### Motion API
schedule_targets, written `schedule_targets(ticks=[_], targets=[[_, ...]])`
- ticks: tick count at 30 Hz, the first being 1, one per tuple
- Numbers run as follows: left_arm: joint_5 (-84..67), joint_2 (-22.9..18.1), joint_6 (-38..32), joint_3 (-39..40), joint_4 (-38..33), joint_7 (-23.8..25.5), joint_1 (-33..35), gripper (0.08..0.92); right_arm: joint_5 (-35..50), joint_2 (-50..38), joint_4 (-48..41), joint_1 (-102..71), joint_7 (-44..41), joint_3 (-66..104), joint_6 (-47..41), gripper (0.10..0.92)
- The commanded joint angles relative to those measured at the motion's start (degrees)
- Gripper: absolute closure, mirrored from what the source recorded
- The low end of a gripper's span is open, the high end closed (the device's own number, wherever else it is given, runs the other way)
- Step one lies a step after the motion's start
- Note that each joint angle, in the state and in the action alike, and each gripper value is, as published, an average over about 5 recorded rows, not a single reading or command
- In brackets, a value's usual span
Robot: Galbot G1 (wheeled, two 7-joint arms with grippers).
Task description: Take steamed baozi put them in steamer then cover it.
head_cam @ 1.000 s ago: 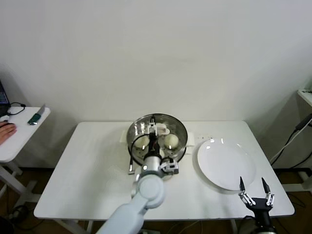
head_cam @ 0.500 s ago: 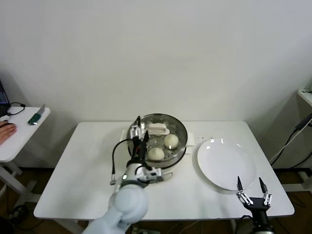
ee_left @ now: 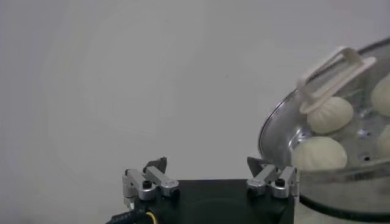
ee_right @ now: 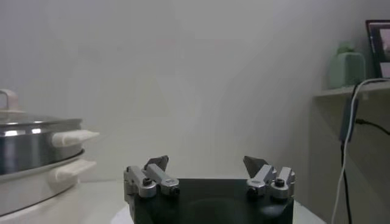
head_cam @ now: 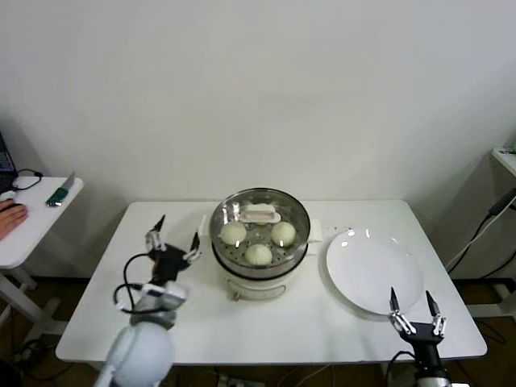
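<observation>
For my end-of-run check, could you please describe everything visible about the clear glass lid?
The round clear glass lid with a metal rim lies flat and level on the shiny stainless-steel steamer basket, closing it. A white rectangular handle stands at its centre. Cream-white dough buns show through the glass. Neither end effector touches it; the left one is open beside the pot.

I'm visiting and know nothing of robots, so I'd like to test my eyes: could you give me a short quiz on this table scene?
1. True or false: the glass lid sits on the steamer.
2. How many buns show through the lid in the head view?
3. What lies on the white plate? A) one bun B) nothing C) the lid

Key
1. True.
2. Four, one partly hidden behind the lid's handle.
3. B. The left gripper and the right gripper are both open and hold nothing.
</observation>
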Motion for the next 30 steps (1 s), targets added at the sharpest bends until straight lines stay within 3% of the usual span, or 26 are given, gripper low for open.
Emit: schedule_targets(ticks=[1, 11, 30], targets=[[-36.0, -3.8, -31.3, -19.2, 5.5, 1.6, 18.0, 0.177, 0.8, -0.1, -1.2, 0.2, 0.9, -0.6, -1.1, 0.203], [-35.3, -7.4, -37.7, -16.0, 12.3, 1.9, 19.1, 0.177, 2.0, -0.3, -2.5, 0.7, 1.0, -1.2, -1.8, 0.203], [-33.6, -8.9, -39.0, -15.5, 12.4, 1.8, 20.0, 0.177, 2.4, -0.6, -2.0, 1.1, 0.7, -1.9, -2.9, 0.203]])
